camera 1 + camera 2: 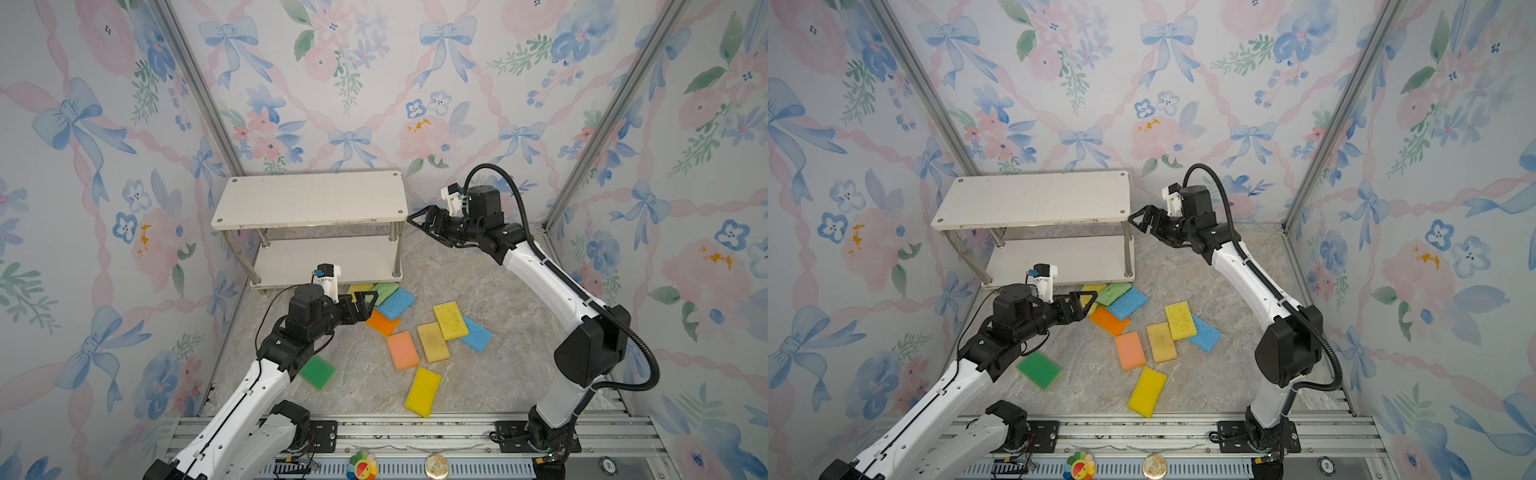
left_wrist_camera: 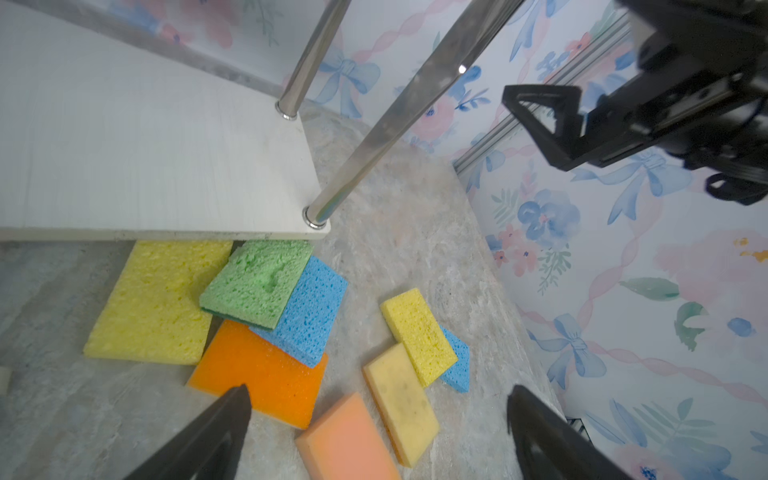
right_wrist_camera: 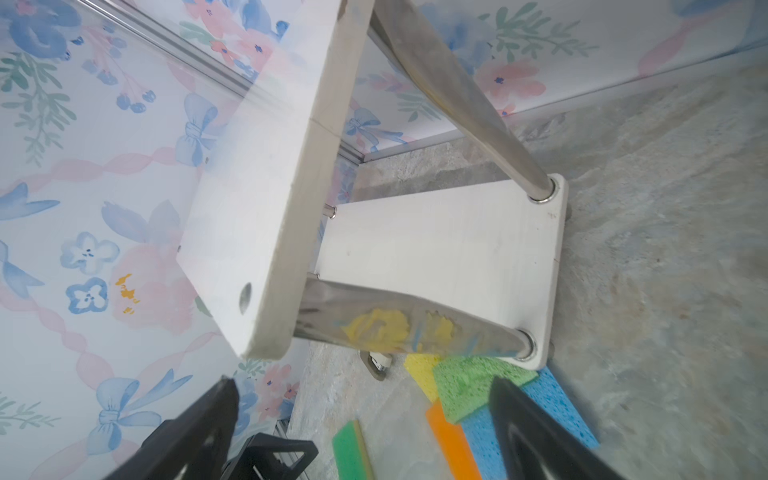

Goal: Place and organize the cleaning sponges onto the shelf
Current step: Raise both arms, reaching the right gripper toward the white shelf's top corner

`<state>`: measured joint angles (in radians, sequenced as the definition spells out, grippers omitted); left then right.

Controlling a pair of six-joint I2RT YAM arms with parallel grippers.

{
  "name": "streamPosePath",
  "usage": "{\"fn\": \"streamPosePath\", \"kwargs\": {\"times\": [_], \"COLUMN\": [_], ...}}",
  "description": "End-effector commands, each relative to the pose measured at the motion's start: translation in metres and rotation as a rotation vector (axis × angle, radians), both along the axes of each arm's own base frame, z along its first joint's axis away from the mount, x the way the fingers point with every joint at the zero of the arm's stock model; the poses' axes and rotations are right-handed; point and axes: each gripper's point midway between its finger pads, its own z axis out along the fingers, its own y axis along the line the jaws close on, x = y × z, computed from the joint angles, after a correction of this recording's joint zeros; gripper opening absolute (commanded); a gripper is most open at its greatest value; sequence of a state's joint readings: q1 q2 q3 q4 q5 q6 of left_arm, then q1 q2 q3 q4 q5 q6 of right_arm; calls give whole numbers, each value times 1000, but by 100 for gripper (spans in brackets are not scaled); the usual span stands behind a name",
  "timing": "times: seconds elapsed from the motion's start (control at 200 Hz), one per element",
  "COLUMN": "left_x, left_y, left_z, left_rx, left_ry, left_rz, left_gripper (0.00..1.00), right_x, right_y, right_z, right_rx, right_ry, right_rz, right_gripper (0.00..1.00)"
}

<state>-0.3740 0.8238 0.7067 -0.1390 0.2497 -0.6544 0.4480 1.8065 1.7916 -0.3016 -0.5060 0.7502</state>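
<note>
The shelf (image 1: 309, 199) (image 1: 1034, 199) stands at the back, both white boards bare. Several cleaning sponges lie on the floor in front of it: a yellow (image 2: 158, 303), light green (image 2: 257, 282), blue (image 2: 311, 311) and orange (image 2: 257, 370) pile at the shelf's front right foot, then peach (image 1: 403, 351), stained tan (image 1: 433, 343), yellow (image 1: 451, 320), blue (image 1: 478, 336), yellow (image 1: 423, 390) and dark green (image 1: 318, 372). My left gripper (image 1: 368, 305) (image 2: 379, 392) hovers open beside the pile, holding nothing. My right gripper (image 1: 417, 224) (image 3: 362, 382) is open and empty at the top board's right end.
Wallpapered walls with aluminium corner posts (image 1: 199, 87) close in the back and both sides. An aluminium rail (image 1: 415, 432) carrying both arm bases runs along the front. A flower toy (image 1: 362, 465) and a round disc (image 1: 436, 465) sit below it.
</note>
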Motion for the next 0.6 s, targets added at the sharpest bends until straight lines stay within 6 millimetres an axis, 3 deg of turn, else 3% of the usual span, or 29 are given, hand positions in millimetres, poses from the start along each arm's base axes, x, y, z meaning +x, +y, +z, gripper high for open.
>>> {"fn": "streamPosePath", "kwargs": {"times": [0.0, 0.235, 0.51, 0.595], "left_x": [4, 6, 16, 16], "left_y": [13, 28, 38, 40], "left_z": [39, 80, 91, 89], "left_rx": [7, -9, -1, -5], "left_ry": [-106, -198, -213, -207], "left_rz": [54, 117, 167, 171], "left_gripper": [98, 98, 98, 98], "right_x": [12, 26, 41, 44], "right_y": [19, 53, 85, 87], "right_z": [32, 45, 55, 63], "right_rx": [112, 164, 265, 304], "right_ry": [-56, -69, -47, -53], "right_rz": [32, 118, 177, 183], "right_gripper": [97, 97, 100, 93]}}
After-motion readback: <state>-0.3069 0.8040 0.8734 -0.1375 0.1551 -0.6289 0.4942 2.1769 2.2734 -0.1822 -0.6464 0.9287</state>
